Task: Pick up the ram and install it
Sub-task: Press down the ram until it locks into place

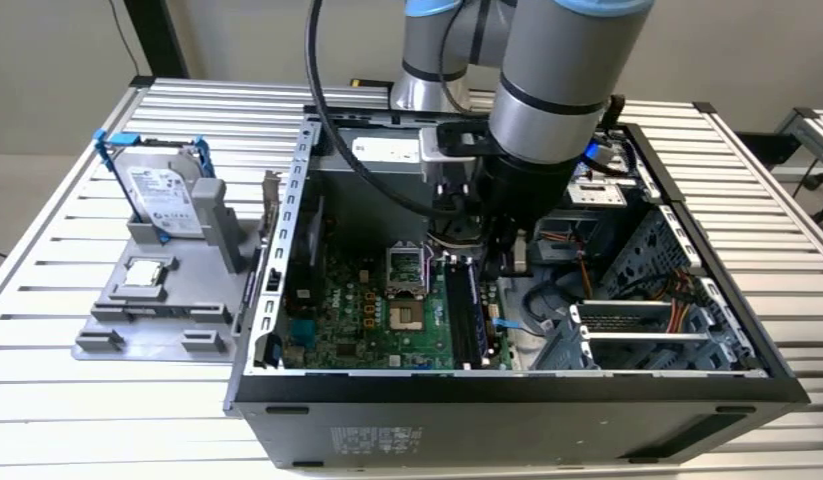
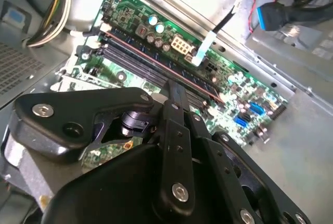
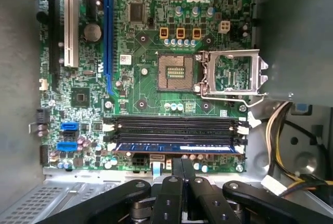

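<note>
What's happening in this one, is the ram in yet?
The arm reaches down into the open PC case. Its gripper hangs right over the memory slots, jaws closed together. In the first wrist view the ram lies along the slot nearest the gripper, between the white end clips. Whether it is fully seated cannot be told. The hard drive and the processor sit on the grey holder outside the case.
</note>
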Robot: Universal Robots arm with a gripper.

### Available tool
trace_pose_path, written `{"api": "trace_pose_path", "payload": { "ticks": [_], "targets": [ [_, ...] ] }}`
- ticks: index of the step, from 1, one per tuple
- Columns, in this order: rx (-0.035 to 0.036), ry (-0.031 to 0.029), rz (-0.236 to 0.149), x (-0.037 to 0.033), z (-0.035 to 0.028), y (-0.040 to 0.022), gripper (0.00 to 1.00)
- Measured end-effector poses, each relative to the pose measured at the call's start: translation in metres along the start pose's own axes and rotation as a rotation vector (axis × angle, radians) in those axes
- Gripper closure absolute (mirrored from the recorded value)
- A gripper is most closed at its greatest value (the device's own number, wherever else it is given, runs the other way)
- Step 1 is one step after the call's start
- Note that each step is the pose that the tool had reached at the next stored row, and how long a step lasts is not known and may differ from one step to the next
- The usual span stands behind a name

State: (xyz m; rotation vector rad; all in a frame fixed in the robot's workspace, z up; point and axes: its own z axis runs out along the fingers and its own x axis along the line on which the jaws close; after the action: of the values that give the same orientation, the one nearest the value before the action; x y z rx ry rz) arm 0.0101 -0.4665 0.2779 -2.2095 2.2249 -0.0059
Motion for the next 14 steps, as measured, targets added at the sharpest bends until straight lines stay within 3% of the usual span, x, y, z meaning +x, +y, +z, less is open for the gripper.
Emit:
{"api": "trace_pose_path", "payload": {
  "ticks": [3, 9, 14],
  "targets": [
    [0.0, -0.0001, 0.0, 0.0, -0.011, -0.0001, 1.0],
    [-0.0004, 0.0001, 0.0, 0.0, -0.0259, -0.0002, 1.0],
    [-0.0018, -0.0001, 0.0, 0.0, -0.0263, -0.0002, 1.0]
  ]
}}
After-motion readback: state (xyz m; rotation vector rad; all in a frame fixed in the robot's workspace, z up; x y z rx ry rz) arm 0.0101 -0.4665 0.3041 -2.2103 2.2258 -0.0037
